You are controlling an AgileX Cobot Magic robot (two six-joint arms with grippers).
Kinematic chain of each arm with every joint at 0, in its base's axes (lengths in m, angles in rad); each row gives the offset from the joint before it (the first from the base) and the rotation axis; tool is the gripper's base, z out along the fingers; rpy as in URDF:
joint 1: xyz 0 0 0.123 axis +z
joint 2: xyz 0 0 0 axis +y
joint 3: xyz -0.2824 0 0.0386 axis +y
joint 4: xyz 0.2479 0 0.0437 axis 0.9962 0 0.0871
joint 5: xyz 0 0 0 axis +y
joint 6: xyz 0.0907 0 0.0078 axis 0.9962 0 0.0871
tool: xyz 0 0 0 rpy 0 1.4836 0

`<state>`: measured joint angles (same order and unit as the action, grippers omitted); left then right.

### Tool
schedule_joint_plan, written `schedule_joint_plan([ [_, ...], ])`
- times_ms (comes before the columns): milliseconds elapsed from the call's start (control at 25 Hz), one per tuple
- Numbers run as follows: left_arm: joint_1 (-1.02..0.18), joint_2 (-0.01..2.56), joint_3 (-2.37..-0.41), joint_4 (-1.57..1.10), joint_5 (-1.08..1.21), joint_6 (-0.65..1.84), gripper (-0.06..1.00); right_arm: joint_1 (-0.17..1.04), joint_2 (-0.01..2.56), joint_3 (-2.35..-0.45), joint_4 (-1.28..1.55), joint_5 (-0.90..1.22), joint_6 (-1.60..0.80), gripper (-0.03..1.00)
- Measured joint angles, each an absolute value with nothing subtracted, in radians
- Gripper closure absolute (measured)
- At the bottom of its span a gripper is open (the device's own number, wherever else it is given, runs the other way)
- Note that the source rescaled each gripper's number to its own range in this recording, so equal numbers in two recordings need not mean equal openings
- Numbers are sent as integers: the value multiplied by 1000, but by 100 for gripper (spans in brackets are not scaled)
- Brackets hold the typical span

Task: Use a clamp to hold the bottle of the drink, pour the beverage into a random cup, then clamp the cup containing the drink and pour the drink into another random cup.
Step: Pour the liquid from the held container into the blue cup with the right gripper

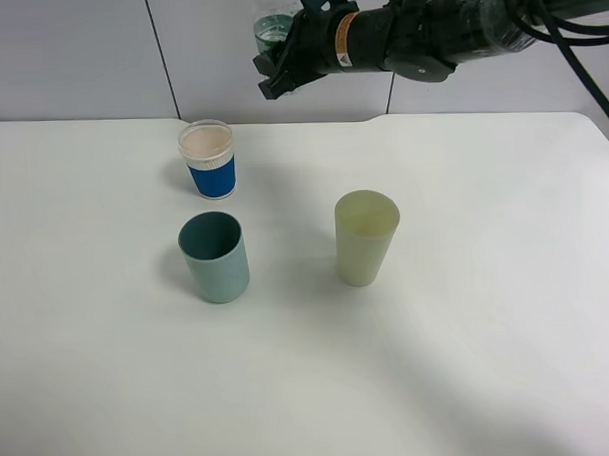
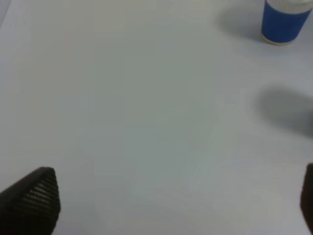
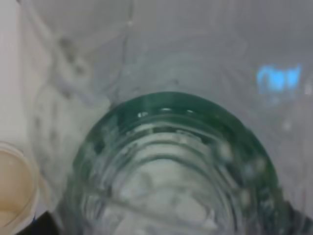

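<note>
I hold the bottle [image 1: 271, 29] high at the far side, right gripper [image 1: 277, 61] clamped on it, offset right of the blue-banded cup [image 1: 210, 163]. Tilting from here risks the pour missing the rim. Left gripper [image 2: 171, 205] jaws stand apart.

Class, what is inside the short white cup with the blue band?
The short white blue-banded cup shows a cream interior, nothing solid. Its near wall hides the lower inside, so clear liquid cannot be ruled out.
</note>
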<state>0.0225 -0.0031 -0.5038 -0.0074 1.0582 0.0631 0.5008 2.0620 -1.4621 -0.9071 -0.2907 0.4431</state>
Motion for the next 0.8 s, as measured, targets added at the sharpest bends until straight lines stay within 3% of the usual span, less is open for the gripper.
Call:
schedule_joint_plan([
  [800, 23, -3, -504, -7, 1058, 63, -6, 617, 2062, -1462, -903, -15, 212, 96],
])
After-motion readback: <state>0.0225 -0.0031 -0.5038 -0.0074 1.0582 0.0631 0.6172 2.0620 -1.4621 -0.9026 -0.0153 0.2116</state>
